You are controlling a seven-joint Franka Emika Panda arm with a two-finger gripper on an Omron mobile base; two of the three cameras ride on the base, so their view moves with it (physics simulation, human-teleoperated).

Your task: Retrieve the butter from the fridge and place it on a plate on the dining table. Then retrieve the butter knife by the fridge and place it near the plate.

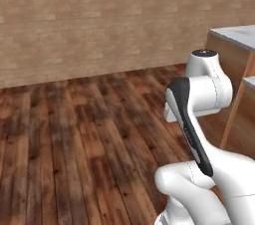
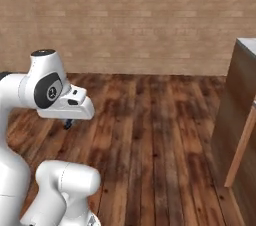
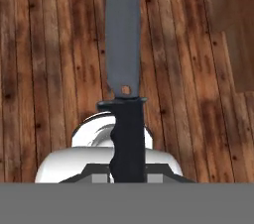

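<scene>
Grey-bladed butter knife held w/ black handle in closed gripper, pointing out over wood floor.

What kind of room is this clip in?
Probably a rendered kitchen or dining area: wooden plank floor, tan brick wall, and a marble-topped counter with orange-brown wood sides at the right. The tool carries the butter knife, blade pointing away over the floor.
</scene>
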